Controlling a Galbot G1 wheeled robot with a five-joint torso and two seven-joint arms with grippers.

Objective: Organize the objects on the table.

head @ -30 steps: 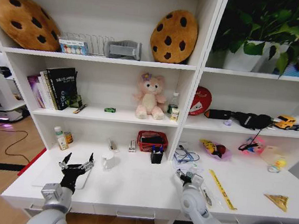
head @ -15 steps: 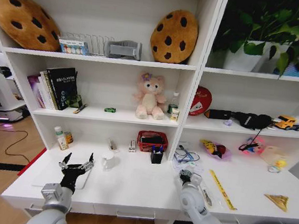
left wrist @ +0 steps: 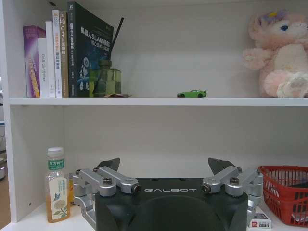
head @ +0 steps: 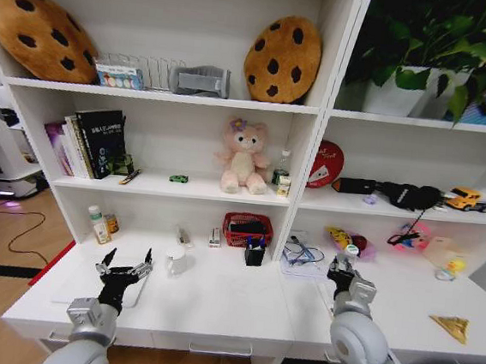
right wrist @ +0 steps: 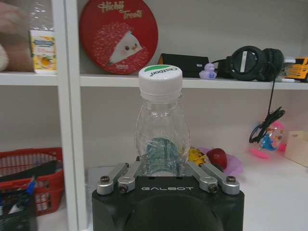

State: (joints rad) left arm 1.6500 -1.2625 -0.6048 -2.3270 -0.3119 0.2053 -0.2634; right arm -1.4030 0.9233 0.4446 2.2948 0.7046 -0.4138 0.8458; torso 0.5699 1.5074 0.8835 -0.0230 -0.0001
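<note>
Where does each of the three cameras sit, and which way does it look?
Head view: high, looking down at the long white desk and shelves; both arms show.
Left wrist view: behind the left gripper, jaws open, facing the shelf with books.
Right wrist view: behind the right gripper, jaws shut on a clear plastic bottle.
Both wrist views share the red wire basket.

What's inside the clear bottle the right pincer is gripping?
The clear plastic bottle with the white cap, clamped in the right pincer, looks empty. Only blurred teal shows through its lower wall; the base is hidden by the fingers.
</note>
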